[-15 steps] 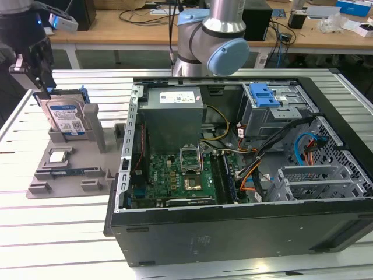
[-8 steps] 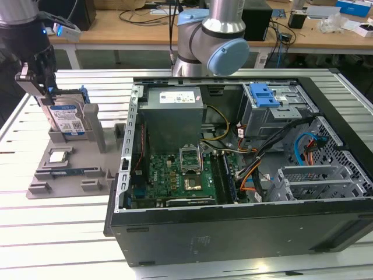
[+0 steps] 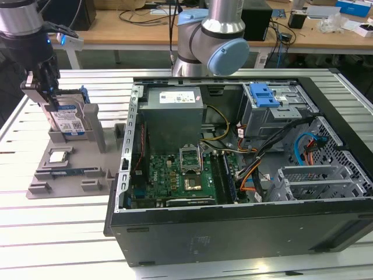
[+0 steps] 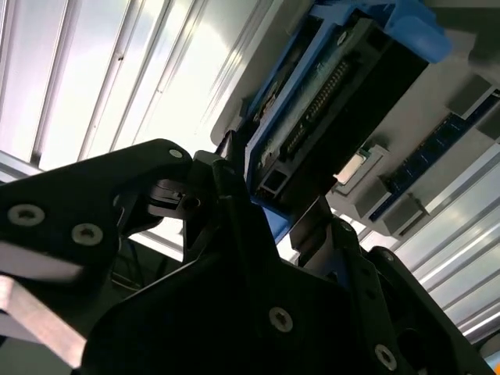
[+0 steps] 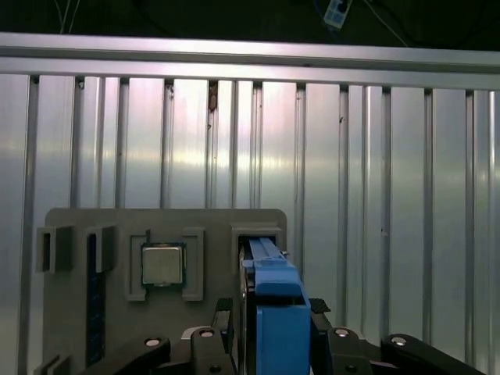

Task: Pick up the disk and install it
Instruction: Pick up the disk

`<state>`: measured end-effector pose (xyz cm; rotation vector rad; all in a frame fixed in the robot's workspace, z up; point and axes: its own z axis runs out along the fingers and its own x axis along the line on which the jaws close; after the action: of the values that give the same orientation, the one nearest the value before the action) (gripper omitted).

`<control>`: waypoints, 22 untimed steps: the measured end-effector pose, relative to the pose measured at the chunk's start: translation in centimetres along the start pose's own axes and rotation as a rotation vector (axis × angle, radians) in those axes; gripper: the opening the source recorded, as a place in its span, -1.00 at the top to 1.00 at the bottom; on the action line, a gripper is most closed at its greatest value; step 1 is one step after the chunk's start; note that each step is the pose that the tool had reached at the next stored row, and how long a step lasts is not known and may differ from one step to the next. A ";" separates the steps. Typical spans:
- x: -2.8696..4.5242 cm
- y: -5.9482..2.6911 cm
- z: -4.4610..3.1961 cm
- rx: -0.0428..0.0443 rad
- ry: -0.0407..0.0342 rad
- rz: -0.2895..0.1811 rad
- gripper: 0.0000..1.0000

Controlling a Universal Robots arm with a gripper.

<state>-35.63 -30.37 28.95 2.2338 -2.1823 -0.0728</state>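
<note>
In the exterior view the gripper hangs over the grey holder, which lies near the bench edge on the exterior view's left. The disk stands on edge in a slot at the holder's far edge. Its labelled face is turned to this camera, and it sits directly under the gripper. The label is blue and white with barcodes, but the print is too small to read. The chip lies flat in its pocket just in front of the disk. The open case takes up the rest of the bench. Its drive cage is in the near corner, well apart from the disk, towards the exterior view's right. A white sticker on the power supply is also unreadable.

In the second wrist view the gripper has a dark finger against each flat side of the disk. The disk's connector end and blue rails run away from the gripper.

In the first wrist view the gripper straddles the blue rail of the disk across its thickness, with no gap to be seen. I judge it clamped on the disk, which is seated in the holder and not yet lifted. The chip sits just beside it.
</note>
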 end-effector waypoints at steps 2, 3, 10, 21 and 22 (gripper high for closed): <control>0.00 0.00 0.05 -0.0001 0.0001 -0.001 0.04; 0.00 0.00 0.05 -0.0001 0.0001 -0.001 0.04; 0.00 0.00 0.06 -0.0001 0.0001 -0.002 0.26; -0.02 0.00 -0.11 0.0003 0.0001 -0.004 0.26; -0.06 0.02 -0.50 -0.0001 0.0004 -0.004 0.26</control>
<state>-35.63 -30.32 29.45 2.2379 -2.1777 -0.0726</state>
